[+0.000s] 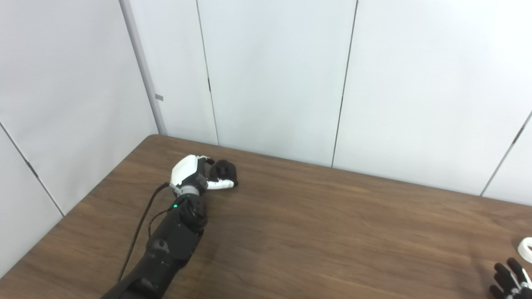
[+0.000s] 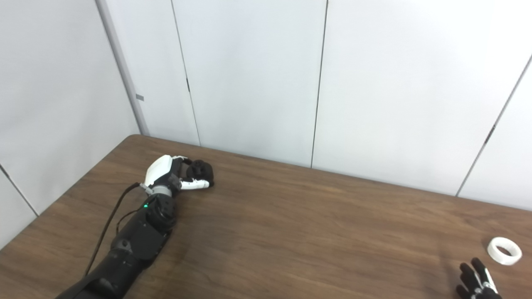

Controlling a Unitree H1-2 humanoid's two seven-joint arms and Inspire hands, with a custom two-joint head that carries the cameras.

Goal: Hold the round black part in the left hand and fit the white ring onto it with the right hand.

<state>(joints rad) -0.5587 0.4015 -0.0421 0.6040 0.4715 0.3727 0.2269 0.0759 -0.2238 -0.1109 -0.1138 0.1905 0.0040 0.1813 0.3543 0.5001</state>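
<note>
The left hand (image 1: 195,173) is seen reached out to the far left part of the wooden table (image 1: 316,232), close to the back corner. Its fingers (image 1: 207,160) and thumb are curled around the round black part (image 1: 223,170), which is grasped while resting on, or just above, the tabletop; contact with the surface cannot be told. The thumb is laid along the near side of the part, the fingers over its far side. A green light is lit on the forearm just behind the wrist, and a black cable (image 1: 139,232) is run along the left arm.

The white ring (image 2: 504,250) is lying flat on the table at the far right, well apart from the black part, untouched. The right hand (image 2: 478,282) is seen only partly, at the bottom right corner, near the ring but not in contact with it. Its dark fingers are spread apart and nothing is held in them.

White wall panels (image 1: 274,74) are seen behind the table.
</note>
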